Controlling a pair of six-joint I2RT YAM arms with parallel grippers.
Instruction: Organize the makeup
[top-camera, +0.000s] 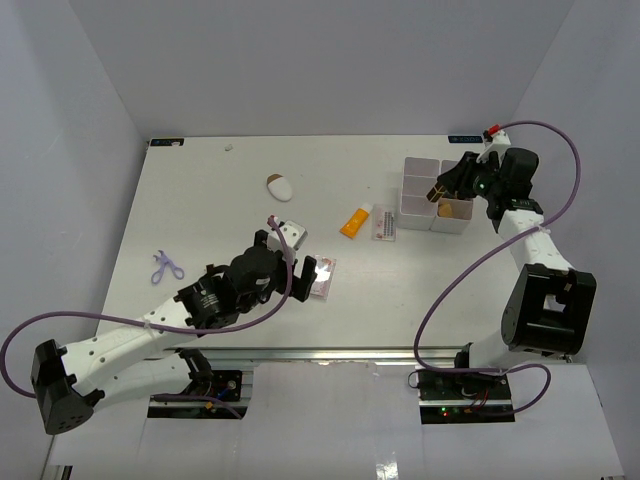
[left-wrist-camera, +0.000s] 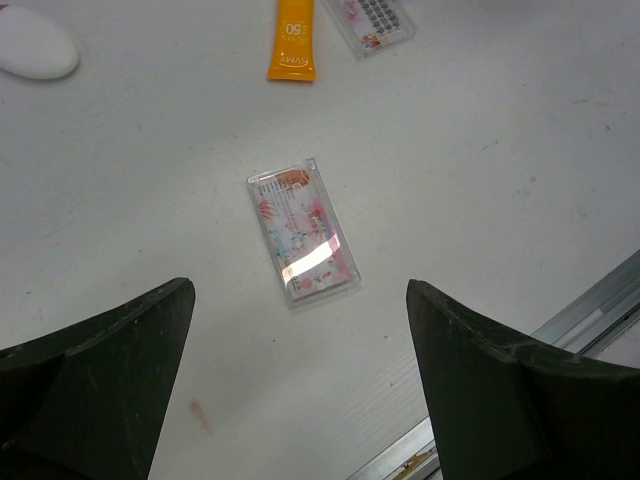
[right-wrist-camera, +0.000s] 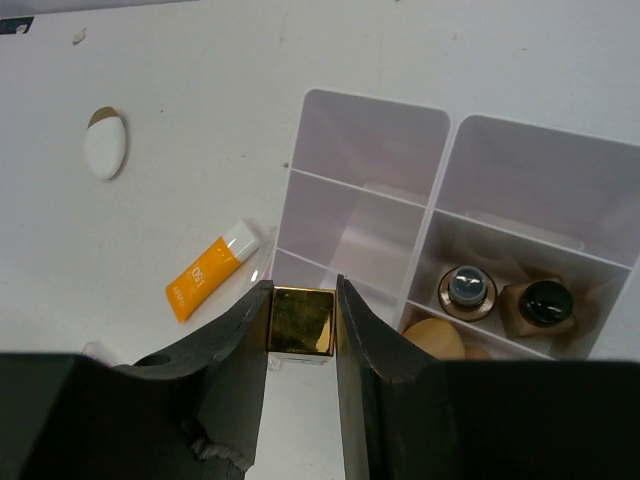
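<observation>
- The right wrist view shows the right gripper clamped on a shiny square gold cap, bottom centre, by the white plastic box. Bottles and a tan sponge sit in its right cells.
- Left gripper gapes wide over a flat clear-pink palette, mid-frame.
- Orange tube lies top centre.

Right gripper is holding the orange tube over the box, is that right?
No. The right gripper holds a gold-topped piece over the box, not the orange tube, which lies on the table beside it. The right wrist view shows this.
</observation>
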